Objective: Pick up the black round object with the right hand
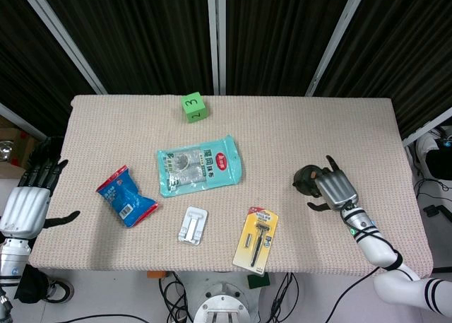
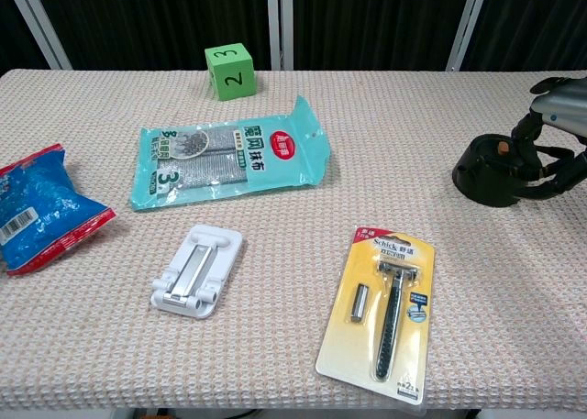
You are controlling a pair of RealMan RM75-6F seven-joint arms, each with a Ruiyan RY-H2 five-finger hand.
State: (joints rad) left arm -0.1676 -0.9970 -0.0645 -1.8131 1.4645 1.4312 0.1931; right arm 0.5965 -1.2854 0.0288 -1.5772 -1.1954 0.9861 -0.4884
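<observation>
The black round object stands on the table near the right edge, with a small orange spot on top. My right hand wraps it from the right side: fingers curl over its top and the thumb lies against its base. The object still rests on the cloth. My left hand hangs open off the table's left edge, fingers spread, holding nothing; the chest view does not show it.
A packaged razor lies front and left of the black object. A white plastic stand, teal cloth packet, blue snack bag and green numbered cube are spread across the beige table.
</observation>
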